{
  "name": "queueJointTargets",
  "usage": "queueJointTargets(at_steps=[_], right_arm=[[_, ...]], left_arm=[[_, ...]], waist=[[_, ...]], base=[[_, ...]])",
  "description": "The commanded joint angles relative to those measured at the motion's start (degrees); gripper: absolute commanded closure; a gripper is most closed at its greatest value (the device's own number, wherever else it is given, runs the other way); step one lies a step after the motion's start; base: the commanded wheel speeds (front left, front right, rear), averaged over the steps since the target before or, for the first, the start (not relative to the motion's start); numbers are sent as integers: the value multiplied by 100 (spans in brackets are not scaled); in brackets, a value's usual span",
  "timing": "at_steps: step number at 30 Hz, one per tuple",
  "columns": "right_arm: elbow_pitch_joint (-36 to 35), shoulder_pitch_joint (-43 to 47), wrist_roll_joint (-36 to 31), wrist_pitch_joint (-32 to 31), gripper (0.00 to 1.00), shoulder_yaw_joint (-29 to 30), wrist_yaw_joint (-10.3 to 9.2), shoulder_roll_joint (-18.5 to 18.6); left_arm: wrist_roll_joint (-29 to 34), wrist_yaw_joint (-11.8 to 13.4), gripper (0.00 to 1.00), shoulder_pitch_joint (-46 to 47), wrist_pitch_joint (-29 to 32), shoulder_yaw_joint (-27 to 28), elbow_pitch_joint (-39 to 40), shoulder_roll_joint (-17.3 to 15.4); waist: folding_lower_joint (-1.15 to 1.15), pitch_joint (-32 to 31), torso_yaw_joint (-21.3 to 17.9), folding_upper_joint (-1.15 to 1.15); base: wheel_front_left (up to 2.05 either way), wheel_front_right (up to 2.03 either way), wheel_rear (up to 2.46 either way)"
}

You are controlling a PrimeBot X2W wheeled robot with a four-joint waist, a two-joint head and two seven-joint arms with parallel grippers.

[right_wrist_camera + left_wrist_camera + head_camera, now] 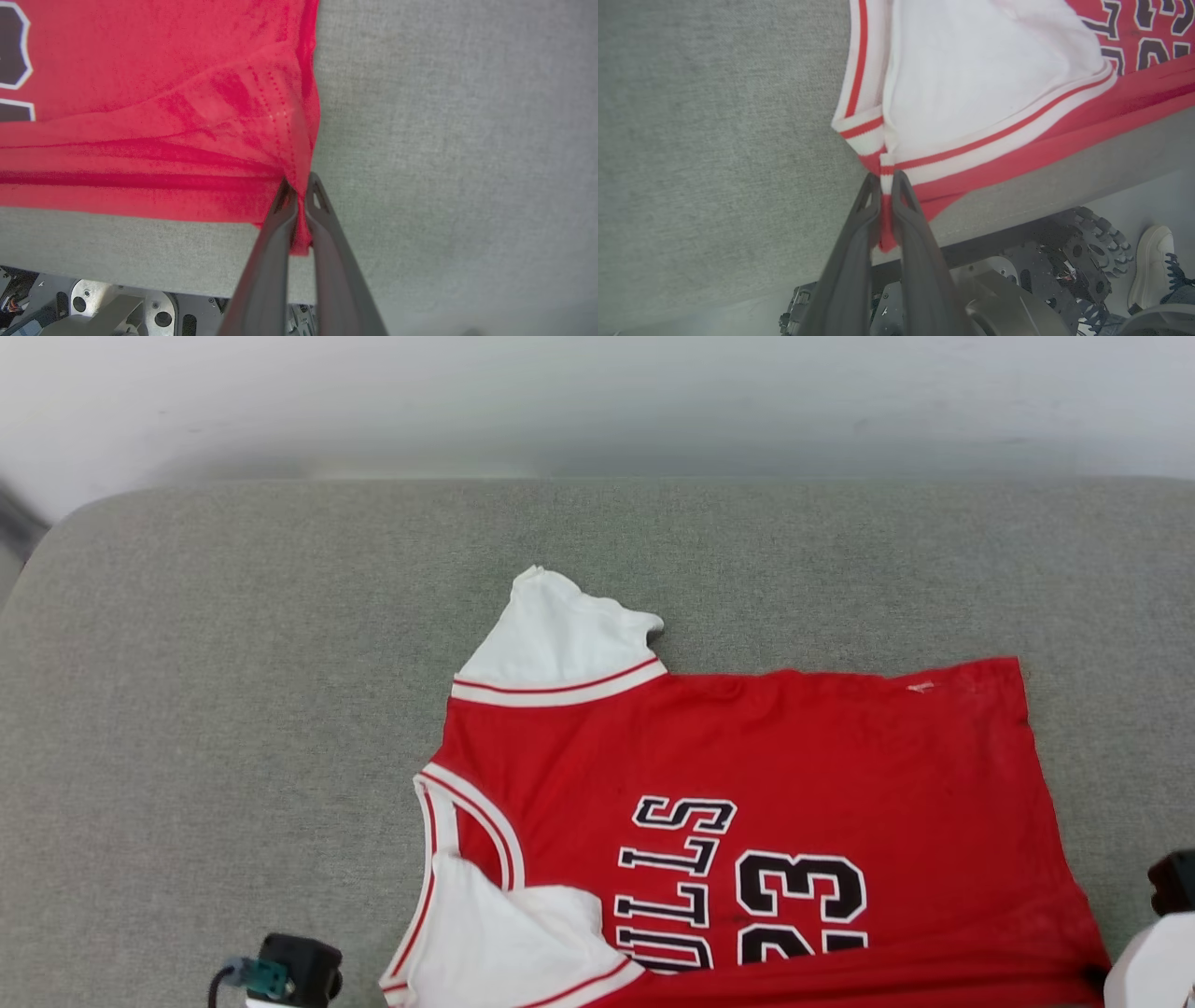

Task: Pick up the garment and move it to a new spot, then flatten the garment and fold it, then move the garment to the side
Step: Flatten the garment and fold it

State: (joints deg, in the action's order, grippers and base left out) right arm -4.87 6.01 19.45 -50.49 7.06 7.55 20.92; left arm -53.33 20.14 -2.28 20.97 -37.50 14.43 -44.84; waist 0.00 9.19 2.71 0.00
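Note:
The garment (747, 775), a red jersey with white sleeves and black "BULLS 23" lettering, lies spread face up on a grey cushioned surface (233, 663), collar to the left. Its near edge hangs toward the surface's front edge. In the left wrist view my left gripper (887, 176) is shut on the garment (980, 93) at the striped sleeve corner. In the right wrist view my right gripper (300, 183) is shut on the red hem corner of the garment (163, 93). Parts of both arms show at the head view's bottom corners.
A pale wall (597, 392) rises behind the cushioned surface. Bare grey fabric extends to the left and far side of the garment. Below the front edge are my wheeled base (1064, 261) and a person's white shoe (1153, 261).

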Motion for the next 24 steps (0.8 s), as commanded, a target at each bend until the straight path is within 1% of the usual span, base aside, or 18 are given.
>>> queueJointTargets(at_steps=[1,3,5,6,7,10,11,12,13,14,18,19,21,24], right_arm=[[-40,307,-29,-20,100,137,-11,-143],[-35,344,-36,2,100,133,-11,-168],[84,397,-72,82,100,88,-11,-265],[84,397,-72,82,100,88,-11,-265],[182,401,-83,156,100,38,-10,-307],[392,365,-62,227,100,-34,-9,-387],[462,344,-63,254,91,-64,-9,-404],[503,308,-98,335,50,-93,-9,-407],[554,269,-129,412,0,-81,-9,-428],[612,230,-138,464,0,-87,-9,-459],[646,148,-135,698,0,-128,-8,-469],[619,87,-125,811,0,-97,-8,-466],[550,33,-90,1007,0,-112,-8,-449],[330,-143,84,1368,0,-128,-8,-549]], left_arm=[[-47,-72,100,-112,32,-138,-140,83],[-38,-83,100,-99,34,-174,-192,116],[-1,-169,100,0,29,-258,-354,239],[-1,-169,100,0,29,-258,-354,239],[-8,-236,100,43,21,-307,-472,328],[-12,-333,100,107,-20,-354,-658,421],[-11,-349,100,129,-51,-354,-721,452],[-9,-376,100,138,-79,-358,-782,478],[9,-403,54,152,-108,-363,-832,497],[39,-399,0,168,-161,-360,-875,520],[70,-449,0,227,-388,-287,-955,614],[105,-470,0,261,-521,-236,-957,647],[245,-639,0,334,-789,-229,-949,653],[384,-717,0,403,-1368,-44,-1066,722]], waist=[[0,-19,1,0],[0,-22,3,0],[0,-43,6,0],[0,-43,6,0],[0,-65,10,0],[0,-104,6,0],[0,-119,5,0],[0,-127,2,0],[0,-133,3,0],[0,-147,5,0],[0,-214,15,0],[0,-237,19,0],[0,-293,24,0],[0,-374,14,0]], base=[[0,0,0],[0,0,0],[0,0,0],[0,0,0],[0,0,0],[0,0,0],[0,0,0],[0,0,0],[0,0,0],[0,0,0],[0,0,0],[0,0,0],[0,0,0],[0,0,0]])
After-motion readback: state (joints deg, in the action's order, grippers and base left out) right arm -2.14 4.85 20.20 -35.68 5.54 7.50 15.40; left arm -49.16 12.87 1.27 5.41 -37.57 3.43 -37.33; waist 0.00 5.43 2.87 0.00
